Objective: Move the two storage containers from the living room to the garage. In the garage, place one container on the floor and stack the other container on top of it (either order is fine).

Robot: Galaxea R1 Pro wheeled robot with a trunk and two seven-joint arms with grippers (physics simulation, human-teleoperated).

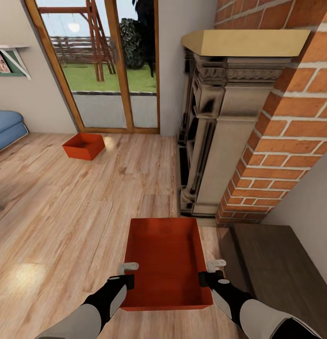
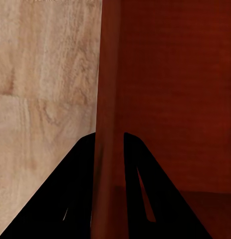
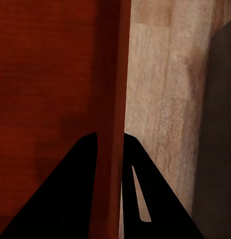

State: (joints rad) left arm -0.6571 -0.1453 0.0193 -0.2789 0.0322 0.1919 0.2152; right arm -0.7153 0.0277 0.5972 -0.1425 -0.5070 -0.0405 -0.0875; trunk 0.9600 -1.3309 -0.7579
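Head view: near tray (image 1: 166,256) over wood floor (image 1: 64,226) beside brick fireplace (image 1: 276,141). Left claw (image 1: 127,274) pinches tray's left wall, right claw (image 1: 211,272) pinches right wall; wrist views show fingers (image 2: 75,189) astride wall. Second tray (image 1: 83,145) on floor by glass door (image 1: 102,66), near sofa (image 1: 5,127).

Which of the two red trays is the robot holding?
The near orange-red shallow rectangular tray in front of the robot: the left gripper and the right gripper each clamp a side wall. The other orange-red tray sits untouched by the glass doors.
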